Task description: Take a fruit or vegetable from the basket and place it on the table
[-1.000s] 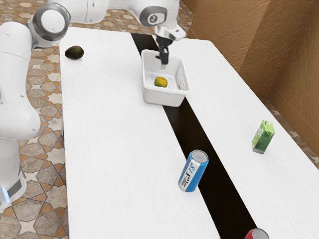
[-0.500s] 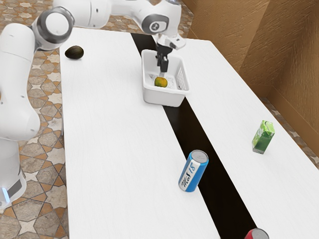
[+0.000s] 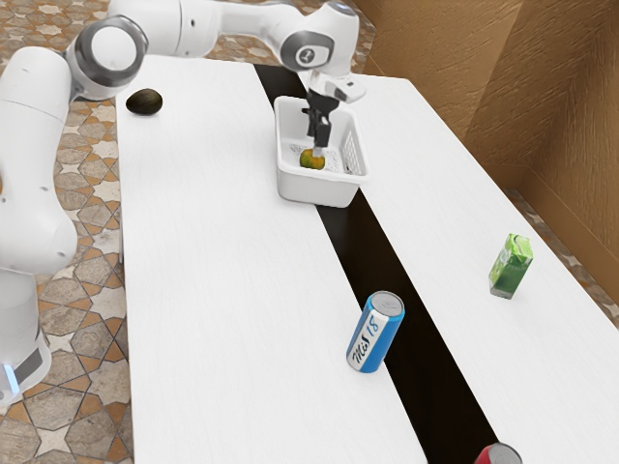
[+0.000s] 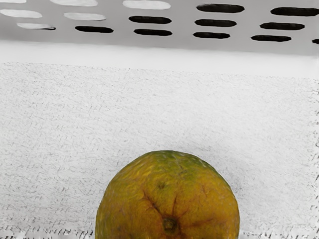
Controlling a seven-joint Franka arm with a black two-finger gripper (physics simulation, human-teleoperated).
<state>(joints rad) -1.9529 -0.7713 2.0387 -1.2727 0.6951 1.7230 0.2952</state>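
Observation:
My gripper point(image 3: 319, 143) is lowered into the white basket point(image 3: 295, 189), its tip end right at the orange-green fruit point(image 3: 310, 160) and overlapping its upper side; whether they touch I cannot tell. The round fruit rests on the basket floor. In the wrist view the fruit point(image 4: 169, 199) looms large at the lower edge, its stem spot facing the camera, with the pale basket floor point(image 4: 99, 114) around it and the slotted basket wall point(image 4: 179, 45) beyond. How my gripper's jaws stand is too small to make out.
A dark avocado-like item point(image 3: 144, 101) lies on the white table point(image 3: 222, 290) near the arm. Toward the exterior view's lower right stand a blue-white can point(image 3: 375, 333), a green carton point(image 3: 511, 266) and a red can point(image 3: 499, 454). The basket's raised walls surround the gripper's lower end.
My hand has come down farther into the basket and shifted slightly to the exterior view's right, ending at the fruit. The fruit and basket have not moved.

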